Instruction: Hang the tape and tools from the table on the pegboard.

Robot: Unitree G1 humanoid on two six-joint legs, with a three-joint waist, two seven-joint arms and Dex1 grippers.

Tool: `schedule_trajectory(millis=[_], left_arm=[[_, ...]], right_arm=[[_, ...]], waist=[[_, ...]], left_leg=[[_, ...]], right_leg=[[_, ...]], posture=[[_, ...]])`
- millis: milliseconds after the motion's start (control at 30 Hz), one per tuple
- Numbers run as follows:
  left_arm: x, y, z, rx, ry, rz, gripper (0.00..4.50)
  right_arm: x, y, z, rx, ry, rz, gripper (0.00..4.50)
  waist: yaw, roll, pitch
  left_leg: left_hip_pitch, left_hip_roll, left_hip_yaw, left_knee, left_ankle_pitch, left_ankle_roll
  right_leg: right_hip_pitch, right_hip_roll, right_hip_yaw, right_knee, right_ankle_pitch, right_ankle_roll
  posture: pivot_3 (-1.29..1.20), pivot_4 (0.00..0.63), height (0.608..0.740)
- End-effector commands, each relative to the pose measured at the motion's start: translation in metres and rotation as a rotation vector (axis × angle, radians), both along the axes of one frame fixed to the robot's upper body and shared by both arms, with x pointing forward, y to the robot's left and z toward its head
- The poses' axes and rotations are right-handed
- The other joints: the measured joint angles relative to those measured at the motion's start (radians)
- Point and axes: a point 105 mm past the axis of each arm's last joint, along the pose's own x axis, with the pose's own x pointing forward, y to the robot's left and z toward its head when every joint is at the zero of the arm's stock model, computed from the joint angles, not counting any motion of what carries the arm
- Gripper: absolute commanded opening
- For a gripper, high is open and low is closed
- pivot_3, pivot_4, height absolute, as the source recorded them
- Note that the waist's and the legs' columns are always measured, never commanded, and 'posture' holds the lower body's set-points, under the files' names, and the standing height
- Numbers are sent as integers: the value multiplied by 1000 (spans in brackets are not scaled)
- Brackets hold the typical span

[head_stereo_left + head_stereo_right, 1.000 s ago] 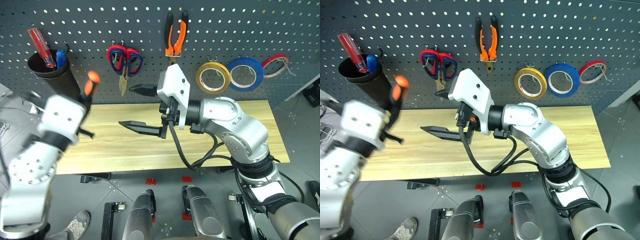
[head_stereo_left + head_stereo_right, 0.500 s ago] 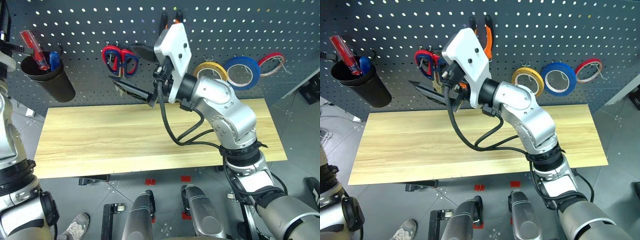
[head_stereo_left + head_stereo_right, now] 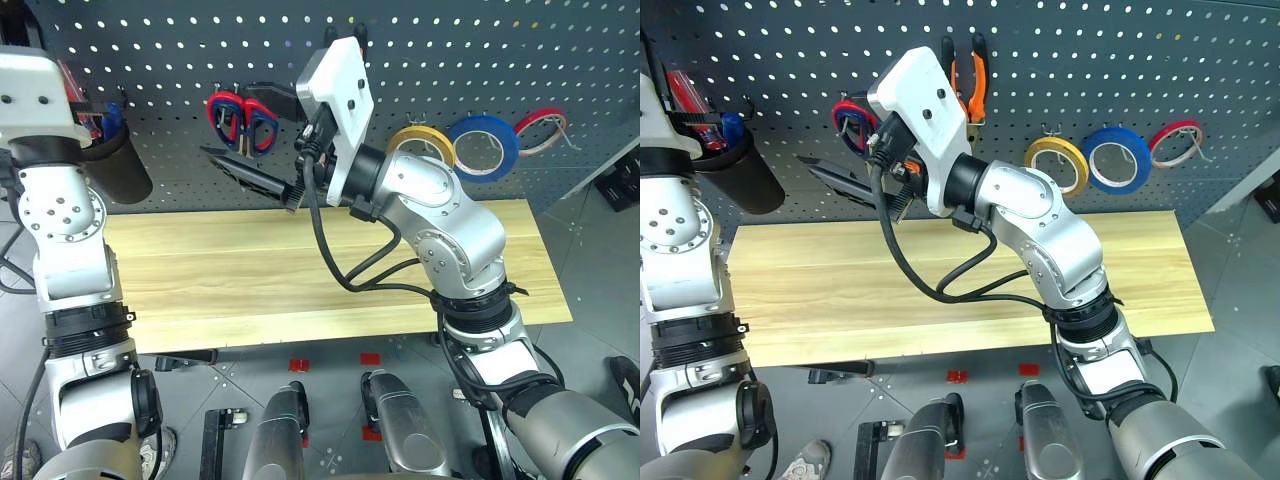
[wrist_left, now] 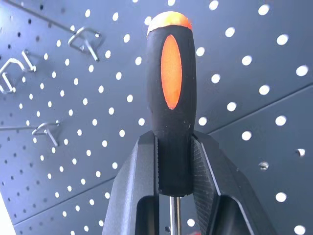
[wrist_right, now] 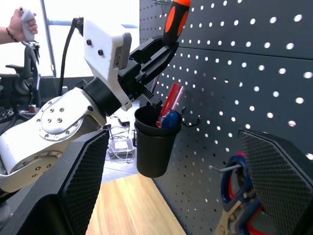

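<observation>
The left tool [image 4: 173, 161] grips the orange-and-black screwdriver [image 4: 171, 98] above the black cup [image 5: 154, 142] (red-handled screwdriver [image 5: 168, 104] inside) on the pegboard [image 5: 254, 63]; right tool [image 3: 255, 135] gapes wide, empty.

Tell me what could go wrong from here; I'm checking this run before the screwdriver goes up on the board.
The left tool grips the screwdriver low on its handle, shaft down between the fingers, so it might slip as it nears the black cup. The cup already holds a red-handled screwdriver, which could block the drop. The right tool, open and close to the red scissors, might knock them.
</observation>
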Motion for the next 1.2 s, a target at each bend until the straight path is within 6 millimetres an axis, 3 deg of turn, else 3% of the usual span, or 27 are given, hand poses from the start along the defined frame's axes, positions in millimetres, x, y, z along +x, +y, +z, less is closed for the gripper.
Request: schedule_trajectory(millis=[33,267,567,767,867,933,1067,1200], left_arm=[[-7,-8,9,3,-53,-24,536],[-10,1,-11,-81,-27,-22,536],[-39,6,-15,-191,-70,-3,3328],[-59,7,-1,-191,-92,38,3328],[-57,-12,10,-151,-39,-58,3328],[-47,-35,8,-107,64,-170,3328],[-38,-68,-19,-154,235,-358,3328],[-36,-79,-57,-228,383,-379,3328]], right_arm=[[-13,0,16,33,-61,38,4500],[-12,1,16,31,-68,33,4500],[-13,1,16,45,-65,29,4500],[-15,1,15,62,-43,48,4500],[-15,-3,13,71,-18,56,4500],[-16,-6,9,70,8,65,4500],[4,-24,-12,122,117,-73,4500],[10,-44,-42,121,147,-138,4500]], waist=[[-6,-2,-1],[-43,-3,-16],[-67,-3,-29],[-73,-3,-41],[-73,-2,-46],[-72,-2,-55],[-71,0,-80],[-70,3,-93]], left_leg=[[-1,0,0,0,0,0],[-2,0,2,-1,0,-1],[-2,1,2,-1,0,-1],[-2,0,2,-1,0,-1],[-2,0,2,-1,0,-1],[-2,0,2,-1,0,-1],[-2,0,0,-2,0,-1],[-1,0,0,-2,0,0]], right_leg=[[-1,0,0,0,0,0],[-3,0,0,1,0,0],[-3,0,1,1,0,0],[-3,1,2,1,0,0],[-3,1,2,2,0,0],[-3,1,3,2,0,0],[-1,1,3,2,0,0],[0,2,5,1,0,0]], posture=[[-277,238,740],[-288,235,740],[-286,226,740],[-273,217,740],[-264,210,740],[-251,205,740],[-228,191,740],[-213,179,740]])
